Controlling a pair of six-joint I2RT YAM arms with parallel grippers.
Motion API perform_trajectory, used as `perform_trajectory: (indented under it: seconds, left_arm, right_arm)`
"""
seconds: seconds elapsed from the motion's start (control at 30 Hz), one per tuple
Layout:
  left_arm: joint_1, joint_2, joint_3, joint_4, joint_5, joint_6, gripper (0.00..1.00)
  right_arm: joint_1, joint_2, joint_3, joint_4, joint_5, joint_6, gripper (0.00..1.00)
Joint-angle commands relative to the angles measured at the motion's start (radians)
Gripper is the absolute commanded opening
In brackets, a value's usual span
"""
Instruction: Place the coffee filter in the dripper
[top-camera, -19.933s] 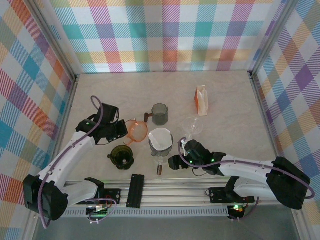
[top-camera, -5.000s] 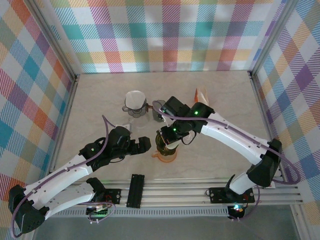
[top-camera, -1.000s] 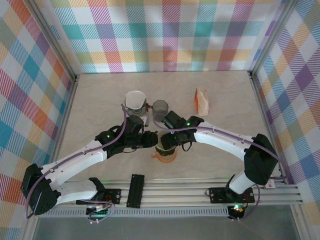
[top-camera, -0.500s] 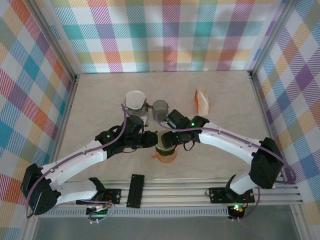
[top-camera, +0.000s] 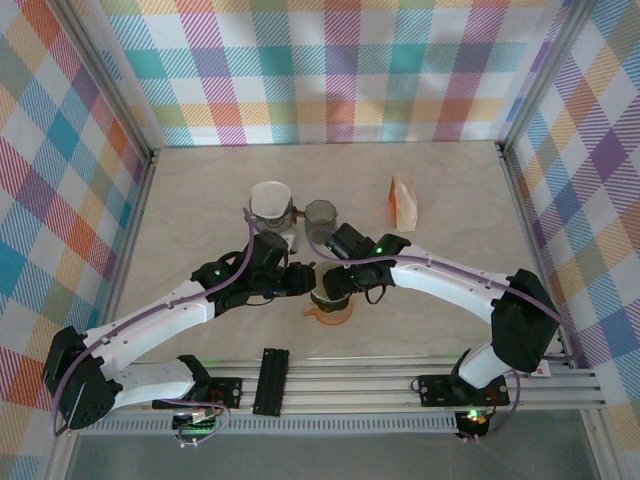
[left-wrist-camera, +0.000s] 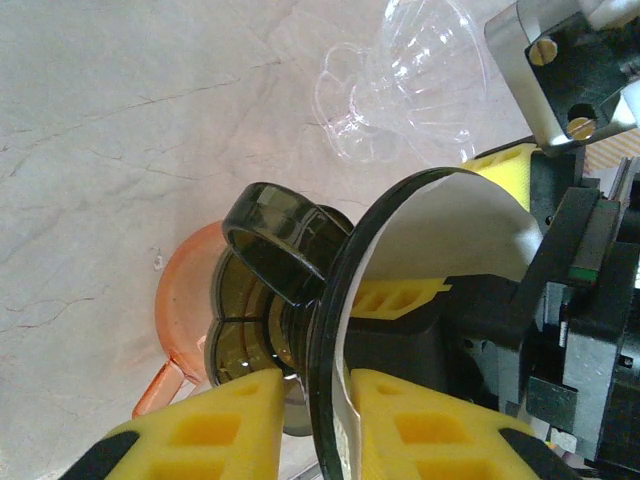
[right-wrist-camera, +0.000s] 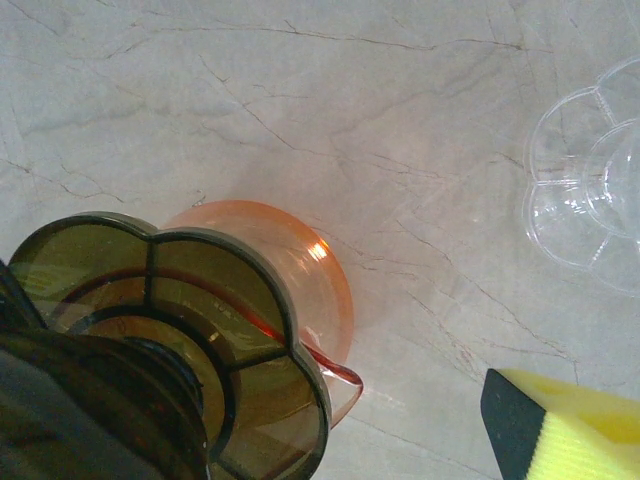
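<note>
The dark olive dripper (left-wrist-camera: 285, 245) stands upright on an orange dripper (left-wrist-camera: 180, 300), its flower-shaped base (right-wrist-camera: 170, 320) in view of the right wrist camera. A white coffee filter (left-wrist-camera: 455, 230) sits inside its rim. My left gripper (left-wrist-camera: 315, 390) is shut on that rim, one yellow finger outside and one inside against the filter's edge. In the top view the left gripper (top-camera: 303, 281) and right gripper (top-camera: 336, 283) meet at the dripper (top-camera: 326, 297). The right jaws stand wide; one yellow finger (right-wrist-camera: 565, 430) is clear of the dripper.
A clear glass dripper (right-wrist-camera: 590, 210) lies on the marble close by. Behind stand another dripper holding a white filter (top-camera: 270, 200) and a grey one (top-camera: 320, 212). An orange pack of filters (top-camera: 403, 203) stands at the back right. The orange dripper (top-camera: 330, 316) rests near the front.
Over the last second both grippers hold almost still at the dripper. Five seconds ago the left gripper was lower left, apart from the dripper; it has since closed in on the rim.
</note>
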Motion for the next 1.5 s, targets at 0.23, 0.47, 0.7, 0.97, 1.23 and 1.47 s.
perform_trajectory:
  seconds: [0.23,0.47,0.7,0.97,1.23,1.47]
  left_arm:
    - [-0.006,0.006,-0.014,0.024,0.016,-0.005,0.25]
    - [-0.005,0.005,-0.012,0.018,0.013,-0.004,0.24]
    - [-0.005,0.013,-0.015,0.029,0.018,-0.008,0.24]
    - [-0.007,0.017,-0.008,0.028,0.016,-0.008,0.24]
    - [-0.006,-0.037,0.013,0.011,-0.018,-0.009,0.49]
    - [-0.005,-0.149,0.045,-0.042,-0.091,-0.005,0.74]
  right_arm:
    - [0.000,-0.041,0.014,-0.023,0.022,0.003,0.85]
    - [0.000,0.004,-0.013,0.000,0.009,0.014,0.85]
    - [0.000,-0.095,0.043,-0.039,0.011,-0.004,0.86]
    - [0.000,-0.313,-0.032,-0.030,0.034,0.038,0.86]
    - [0.000,-0.584,-0.228,0.008,0.070,0.107,0.86]
    - [0.000,-0.719,-0.403,0.027,0.037,0.208,0.86]
